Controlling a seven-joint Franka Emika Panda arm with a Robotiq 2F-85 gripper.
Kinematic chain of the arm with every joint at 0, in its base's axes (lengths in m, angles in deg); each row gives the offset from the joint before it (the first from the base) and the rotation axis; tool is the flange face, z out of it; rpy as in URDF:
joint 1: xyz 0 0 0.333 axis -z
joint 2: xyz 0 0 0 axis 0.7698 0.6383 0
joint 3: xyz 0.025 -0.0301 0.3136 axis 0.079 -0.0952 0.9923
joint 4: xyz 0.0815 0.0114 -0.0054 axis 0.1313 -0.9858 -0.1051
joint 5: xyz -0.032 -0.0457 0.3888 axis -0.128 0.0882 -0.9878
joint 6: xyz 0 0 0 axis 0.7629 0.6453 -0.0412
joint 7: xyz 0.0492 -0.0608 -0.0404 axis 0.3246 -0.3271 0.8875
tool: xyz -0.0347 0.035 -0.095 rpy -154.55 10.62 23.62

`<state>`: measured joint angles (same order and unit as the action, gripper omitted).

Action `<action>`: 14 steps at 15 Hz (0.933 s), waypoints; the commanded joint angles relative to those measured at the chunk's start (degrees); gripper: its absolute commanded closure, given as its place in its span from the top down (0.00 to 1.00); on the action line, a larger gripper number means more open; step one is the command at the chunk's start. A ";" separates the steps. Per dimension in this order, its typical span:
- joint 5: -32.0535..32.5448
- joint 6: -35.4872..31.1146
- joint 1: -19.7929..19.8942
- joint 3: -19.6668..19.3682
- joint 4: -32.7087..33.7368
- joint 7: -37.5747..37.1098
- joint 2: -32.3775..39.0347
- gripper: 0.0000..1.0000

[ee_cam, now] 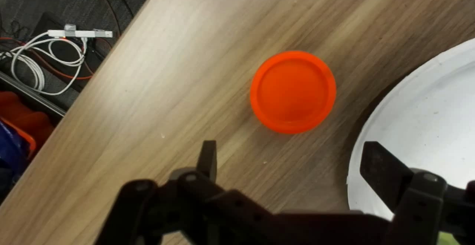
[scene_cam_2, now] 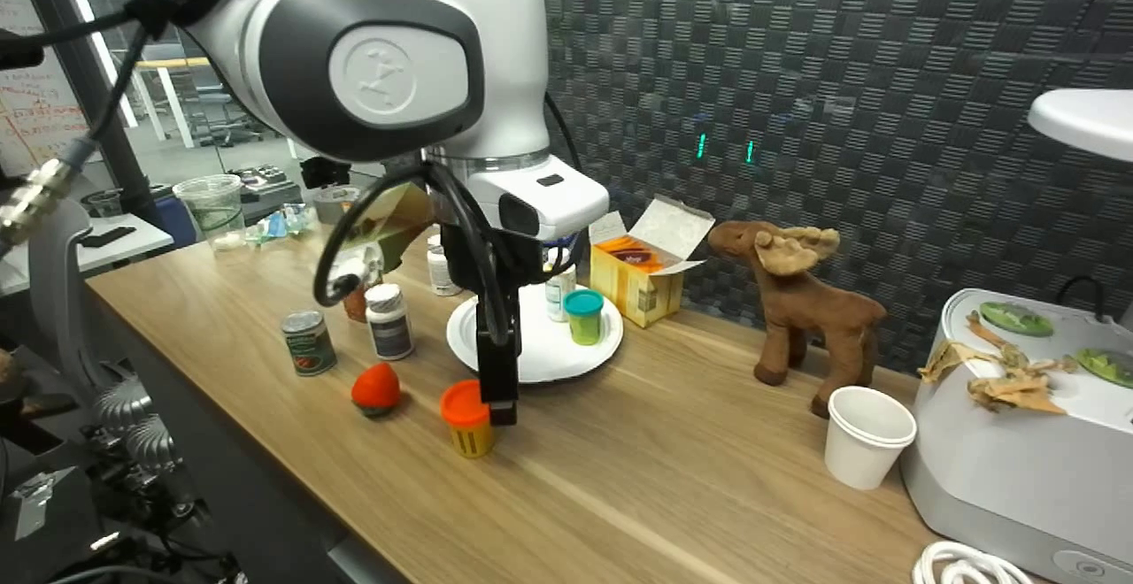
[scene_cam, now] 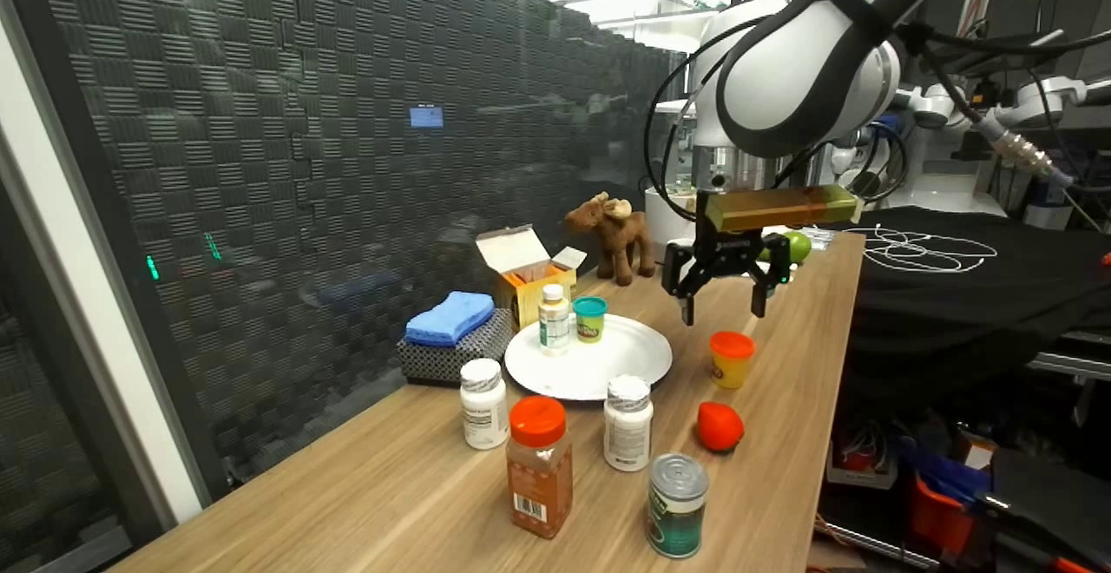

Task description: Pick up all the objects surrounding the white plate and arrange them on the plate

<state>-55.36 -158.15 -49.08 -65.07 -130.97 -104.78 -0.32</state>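
Found on the desk [scene_cam: 408, 469] a white plate [scene_cam: 618, 373], set nearer the wall-side edge and carrying a slim bottle [scene_cam: 554, 330] and a teal-lidded tub [scene_cam: 589, 321]; judged already delivered. Noted off the plate, nearer the open edge, an orange-lidded tub [scene_cam: 732, 360], a red piece [scene_cam: 719, 426] and a can [scene_cam: 677, 508]; toward the desk's end, a spice jar [scene_cam: 538, 473], a pill bottle [scene_cam: 483, 406] and a second pill bottle [scene_cam: 627, 427]. Judged still due for collection. Saw the gripper [scene_cam: 724, 312] spread, pointing down, pinching nothing; presumably set wide to pass around the orange lid and take the upright tub by its sides. Read from the wrist view: orange-lidded tub ahead of the fingertips [ee_cam: 208, 159], apart from them, roughly midway between them sideways, near the plate. Cannot tell the clearance over the lid. Probably needed next: shift forward, then descend.
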 commanded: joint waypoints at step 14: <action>-6.74 3.89 0.08 1.59 -0.69 4.66 -0.10 1.00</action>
<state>-60.53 -156.14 -48.95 -64.22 -131.33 -100.90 0.96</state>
